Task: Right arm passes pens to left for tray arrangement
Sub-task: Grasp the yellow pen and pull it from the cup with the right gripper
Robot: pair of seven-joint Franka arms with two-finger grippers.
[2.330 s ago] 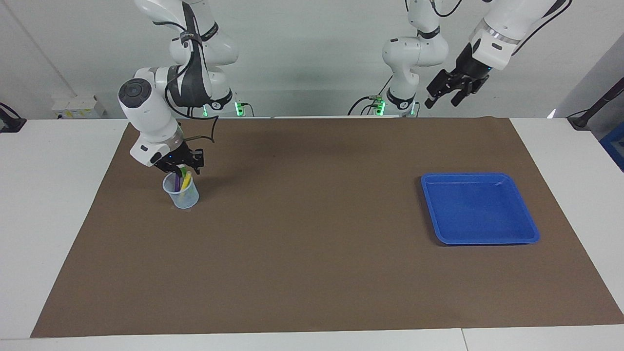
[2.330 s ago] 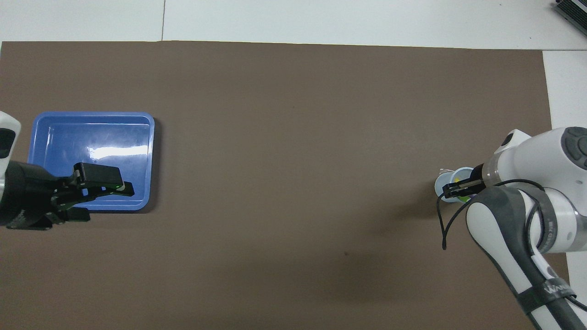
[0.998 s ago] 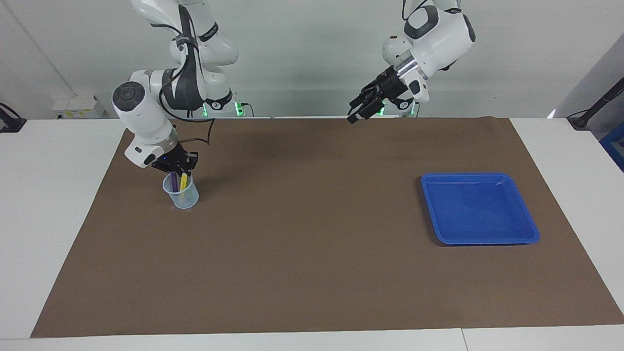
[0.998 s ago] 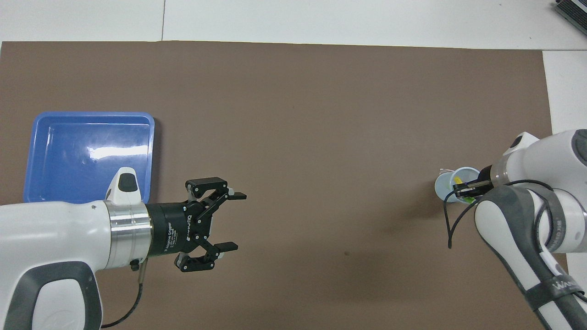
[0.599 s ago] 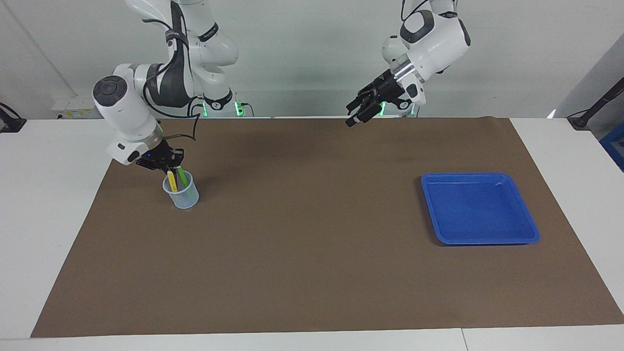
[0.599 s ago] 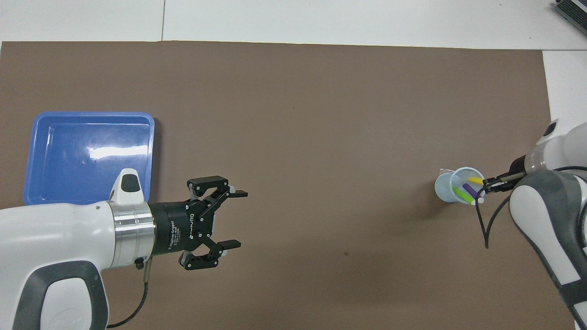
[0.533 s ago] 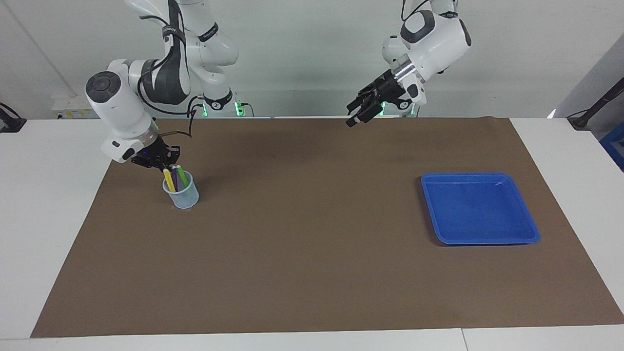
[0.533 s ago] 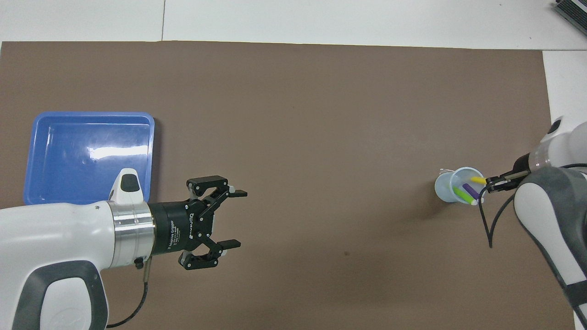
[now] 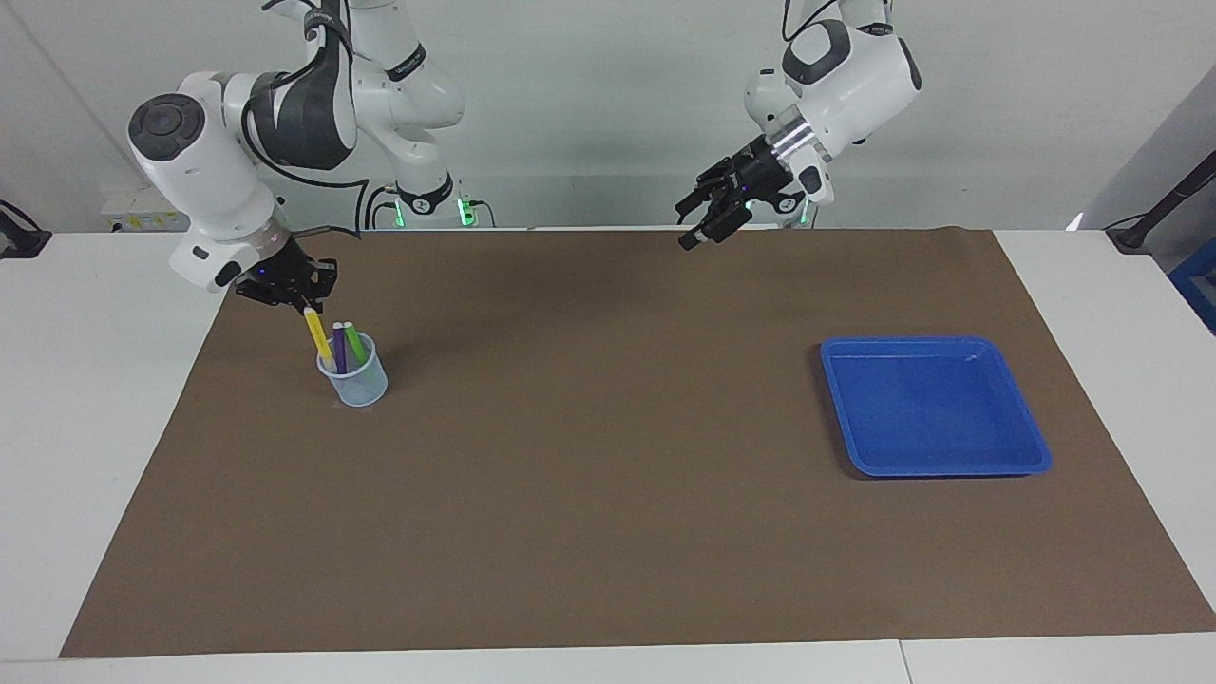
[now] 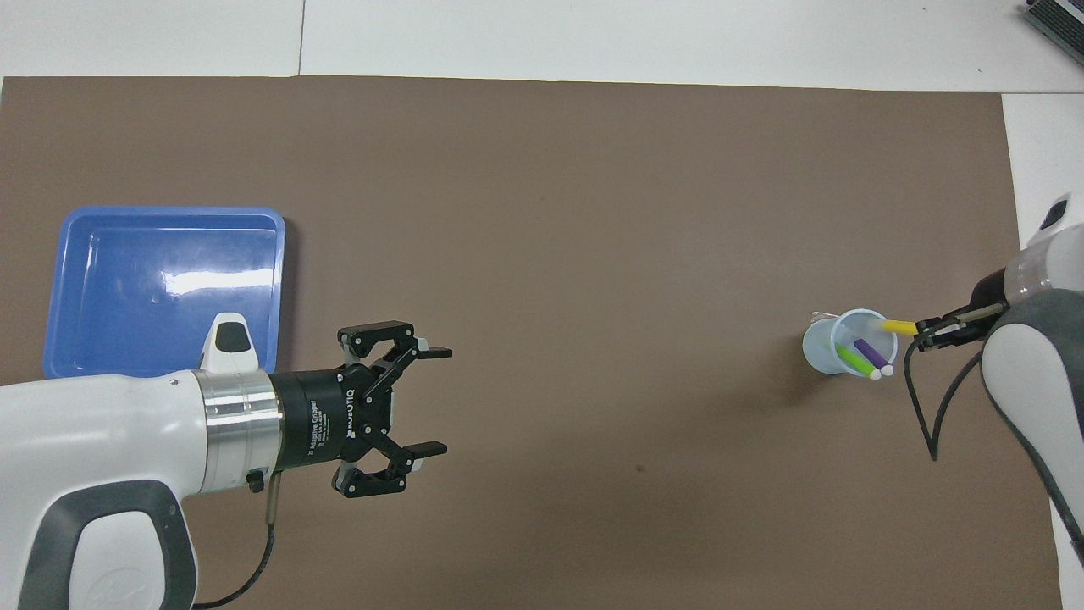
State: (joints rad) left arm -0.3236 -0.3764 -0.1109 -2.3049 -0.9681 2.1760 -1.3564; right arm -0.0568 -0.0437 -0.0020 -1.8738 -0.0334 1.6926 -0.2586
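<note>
The right gripper point(image 9: 296, 294) is clamped on the top of the yellow pen point(image 9: 318, 335), which is tilted, its lower end inside the translucent cup point(image 9: 353, 380). The cup stands on the brown mat point(image 9: 608, 532) near the edge at the right arm's end of the table. The green pen point(image 9: 354, 342) and purple pen point(image 9: 339, 346) lean in the cup, untouched. The left gripper point(image 9: 708, 211) hangs with jaws wide apart over the mat's edge nearest the robots, waiting. The blue tray point(image 9: 1031, 451) holds nothing and sits toward the left arm's end.

Risks, as judged: the tilted pen may drag on the cup rim as it comes out and tip the light cup, spilling the other two. The grip is at the pen's very end, so the pen may pivot or slip during transfer, leaving the left gripper a poor target.
</note>
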